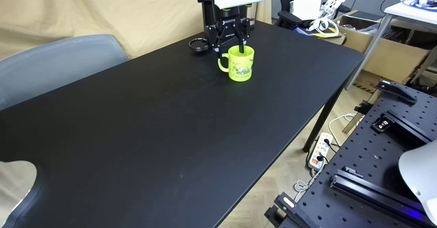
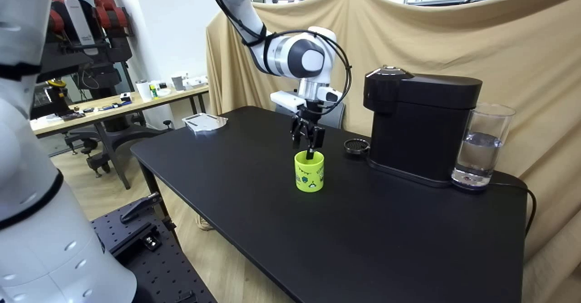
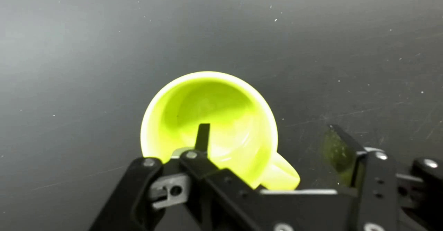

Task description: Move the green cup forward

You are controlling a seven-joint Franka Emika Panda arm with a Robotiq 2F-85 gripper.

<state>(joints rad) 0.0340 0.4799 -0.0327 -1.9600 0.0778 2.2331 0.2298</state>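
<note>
The green cup (image 1: pixel 240 67) is a bright lime mug standing upright on the black table; it also shows in an exterior view (image 2: pixel 309 177) and in the wrist view (image 3: pixel 214 99). Its loop handle shows in an exterior view (image 1: pixel 222 64) and in the wrist view (image 3: pixel 282 175). My gripper (image 1: pixel 230 53) is open above the cup, also seen in an exterior view (image 2: pixel 303 149) and in the wrist view (image 3: pixel 268 125). One finger reaches into the cup's mouth. The other finger is outside, beyond the handle side. Contact with the wall cannot be told.
A black coffee machine (image 2: pixel 408 126) with a clear water tank (image 2: pixel 479 153) stands on the table by the curtain. A small round drip tray (image 2: pixel 356 146) sits by its base. A clear plate (image 2: pixel 204 122) lies at the table's far end. A grey chair (image 1: pixel 65 64) stands beside the table.
</note>
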